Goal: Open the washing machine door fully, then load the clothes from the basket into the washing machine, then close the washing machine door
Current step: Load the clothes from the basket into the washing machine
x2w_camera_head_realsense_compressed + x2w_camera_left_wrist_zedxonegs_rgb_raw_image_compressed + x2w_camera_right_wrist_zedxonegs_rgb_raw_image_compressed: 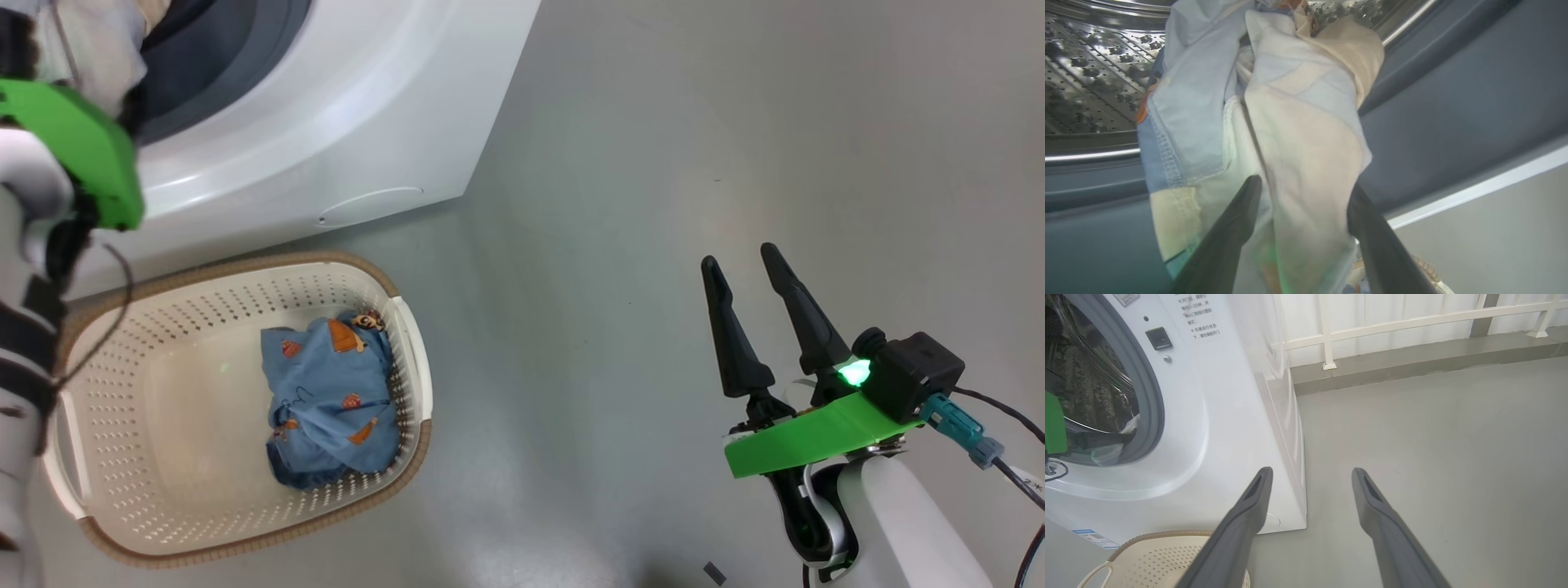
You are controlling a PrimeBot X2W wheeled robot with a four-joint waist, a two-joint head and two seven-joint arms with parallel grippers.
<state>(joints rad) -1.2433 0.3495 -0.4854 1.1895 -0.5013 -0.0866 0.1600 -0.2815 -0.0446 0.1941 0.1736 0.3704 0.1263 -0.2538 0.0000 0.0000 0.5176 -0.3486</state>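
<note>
Left gripper [1304, 183]: fingers spread wide at the mouth of the washing machine [367, 122]. A pale blue and cream garment [1298, 122] lies between the two fingers, not pinched. It drapes over the grey gasket [1453, 122] and reaches into the steel drum [1094, 61].

Right gripper [739, 256]: fingers spread wide, nothing between them. It hovers above the grey floor [653, 163], well to the right of the machine and the basket [416, 457], with fingers pointing away from the robot.

Basket: stands on the floor just in front of the washing machine, at its lower front corner. One blue bear-print garment [331, 400] lies crumpled inside, against the right wall.

Washing machine: in the right wrist view the drum opening is uncovered, with the gasket ring exposed.
</note>
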